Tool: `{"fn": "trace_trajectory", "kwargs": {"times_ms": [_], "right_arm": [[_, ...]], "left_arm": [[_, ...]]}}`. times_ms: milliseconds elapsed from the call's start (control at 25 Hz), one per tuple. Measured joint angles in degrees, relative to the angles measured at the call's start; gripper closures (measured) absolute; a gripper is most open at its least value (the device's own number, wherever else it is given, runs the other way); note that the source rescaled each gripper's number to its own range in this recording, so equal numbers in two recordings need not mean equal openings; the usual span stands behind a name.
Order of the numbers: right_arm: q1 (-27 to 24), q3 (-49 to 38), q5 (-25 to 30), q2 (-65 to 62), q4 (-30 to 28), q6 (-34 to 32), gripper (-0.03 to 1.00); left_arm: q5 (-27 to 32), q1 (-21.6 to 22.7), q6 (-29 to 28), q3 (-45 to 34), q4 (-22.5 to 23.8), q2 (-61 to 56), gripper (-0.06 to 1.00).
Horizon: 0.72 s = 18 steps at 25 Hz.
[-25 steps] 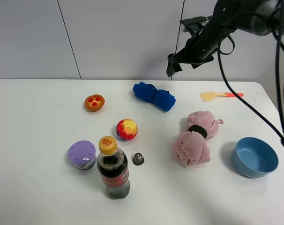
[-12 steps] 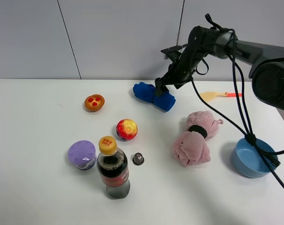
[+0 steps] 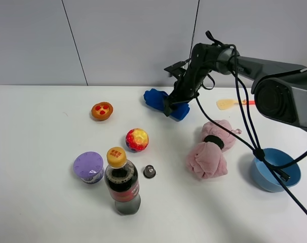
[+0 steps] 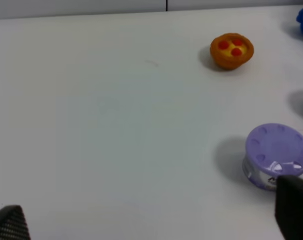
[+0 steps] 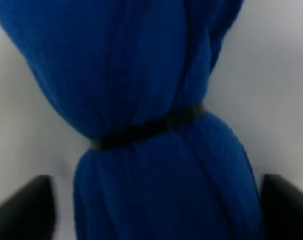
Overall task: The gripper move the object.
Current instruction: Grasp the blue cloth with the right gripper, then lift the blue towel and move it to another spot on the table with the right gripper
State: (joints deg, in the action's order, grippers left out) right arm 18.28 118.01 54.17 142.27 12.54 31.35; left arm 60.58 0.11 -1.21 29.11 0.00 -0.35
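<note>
Right hand [image 3: 169, 106], spread wide, straddles a rolled blue cloth [image 5: 156, 65] cinched midway by a black band [image 5: 146, 128].

A robotics lab: plain white table [image 3: 37, 212], grey wall panels [image 3: 128, 40], a toy tart [image 3: 102, 110] and cola bottle [image 3: 122, 190] as props, a cabled black arm [image 3: 200, 63]

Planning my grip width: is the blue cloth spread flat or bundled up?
Bundled. The blue cloth is rolled and cinched round its middle by a black band; the right jaws stand open on either side of it.
</note>
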Motion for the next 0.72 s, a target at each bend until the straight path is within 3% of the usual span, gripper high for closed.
{"fn": "trace_trajectory", "kwargs": {"times_ms": [120, 160, 480, 720], "right_arm": [[0.0, 0.1, 0.5, 0.1, -0.1, -0.5, 0.83], [0.0, 0.2, 0.7, 0.1, -0.2, -1.0, 0.97], [0.0, 0.4, 4.7, -2.4, -0.7, -5.6, 0.97], [0.0, 0.4, 7.7, -12.1, -0.7, -7.5, 0.97]], "left_arm": [[0.0, 0.0, 0.0, 0.0, 0.0, 0.0, -0.06], [0.0, 0.0, 0.0, 0.0, 0.0, 0.0, -0.06], [0.0, 0.0, 0.0, 0.0, 0.0, 0.0, -0.06], [0.0, 0.0, 0.0, 0.0, 0.0, 0.0, -0.06]]}}
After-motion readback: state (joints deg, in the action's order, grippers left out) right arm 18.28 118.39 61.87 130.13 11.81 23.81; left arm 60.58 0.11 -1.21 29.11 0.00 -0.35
